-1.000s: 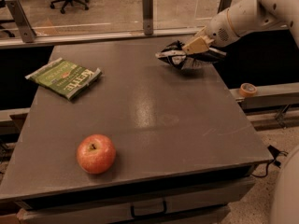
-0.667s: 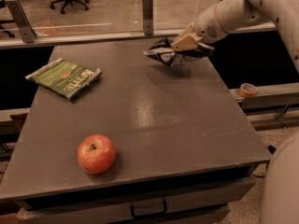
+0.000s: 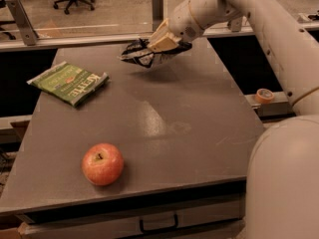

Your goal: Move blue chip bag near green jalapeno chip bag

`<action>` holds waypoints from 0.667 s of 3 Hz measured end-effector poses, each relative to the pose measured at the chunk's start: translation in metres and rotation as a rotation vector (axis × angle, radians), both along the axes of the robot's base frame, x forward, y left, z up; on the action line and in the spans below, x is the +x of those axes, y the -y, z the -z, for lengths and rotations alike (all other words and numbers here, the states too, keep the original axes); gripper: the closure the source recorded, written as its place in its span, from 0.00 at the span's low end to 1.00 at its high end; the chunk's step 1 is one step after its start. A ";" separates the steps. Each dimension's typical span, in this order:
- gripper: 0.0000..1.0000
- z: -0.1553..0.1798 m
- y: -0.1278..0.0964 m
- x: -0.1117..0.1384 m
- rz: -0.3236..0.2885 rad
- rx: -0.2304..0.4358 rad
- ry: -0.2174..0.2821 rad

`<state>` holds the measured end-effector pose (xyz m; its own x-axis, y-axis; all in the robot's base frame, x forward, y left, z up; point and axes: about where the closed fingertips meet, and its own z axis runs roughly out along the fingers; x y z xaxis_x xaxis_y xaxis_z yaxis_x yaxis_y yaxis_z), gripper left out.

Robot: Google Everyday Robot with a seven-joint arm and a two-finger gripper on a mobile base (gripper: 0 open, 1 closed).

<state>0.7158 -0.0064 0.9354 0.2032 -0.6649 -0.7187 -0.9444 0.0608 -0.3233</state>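
Note:
The blue chip bag point(image 3: 140, 53) is dark and crinkled with whitish ends. It hangs above the far middle of the grey table point(image 3: 149, 128). My gripper point(image 3: 160, 44) is shut on its right part and holds it off the tabletop. The green jalapeno chip bag point(image 3: 69, 82), flat with white "Kettle" lettering, lies at the table's far left. The blue bag is to the right of it, with only a small gap.
A red apple point(image 3: 102, 164) sits near the front left of the table. A roll of tape point(image 3: 264, 95) lies on a ledge to the right. My arm point(image 3: 259, 29) reaches in from the right. A glass barrier point(image 3: 99, 31) runs behind the table.
My gripper has carried the blue chip bag leftward, from the far right of the table toward the far middle, closer to the green bag. The apple and green bag have not moved.

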 end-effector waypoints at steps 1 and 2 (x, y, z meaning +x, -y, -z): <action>1.00 0.010 -0.039 -0.008 -0.117 -0.028 0.058; 0.81 0.030 -0.065 -0.012 -0.172 -0.049 0.081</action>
